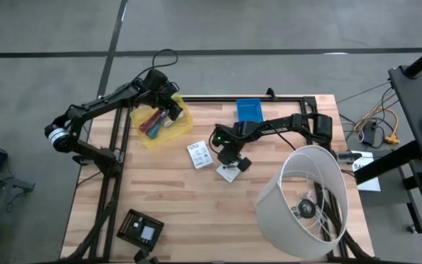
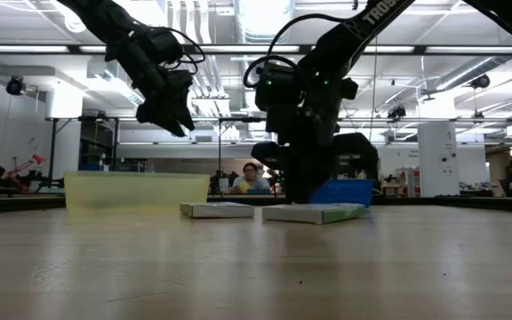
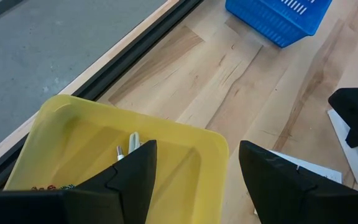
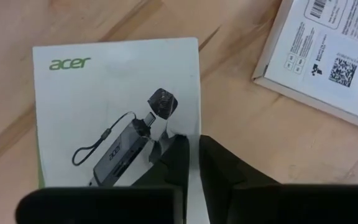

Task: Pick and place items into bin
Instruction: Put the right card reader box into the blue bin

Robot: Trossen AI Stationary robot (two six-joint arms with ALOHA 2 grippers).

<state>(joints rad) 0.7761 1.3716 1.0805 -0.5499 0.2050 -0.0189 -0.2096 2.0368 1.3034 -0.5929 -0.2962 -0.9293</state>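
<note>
Light: even overhead, soft shadows
Low view: ceiling strips (image 2: pixel 265 49) glare at top, arms backlit, tabletop (image 2: pixel 256 267) foreground blurred

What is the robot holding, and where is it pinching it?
The right hand is pinching the edge of a white packet lying on the table. The left hand holds nothing, open above the yellow bin.

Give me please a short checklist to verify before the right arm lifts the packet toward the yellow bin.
1. Right gripper shut on the edge of the packet: ok.
2. Grip firm enough to lift: cannot tell; only the edge is pinched.
3. Second packet lies apart, not overlapping: ok.
4. Yellow bin has free room: ok; the tools fill only part of it.
5. Path to bin free: not ok; left gripper hangs open above it.
6. Lampshade is away from the path: ok.
</note>
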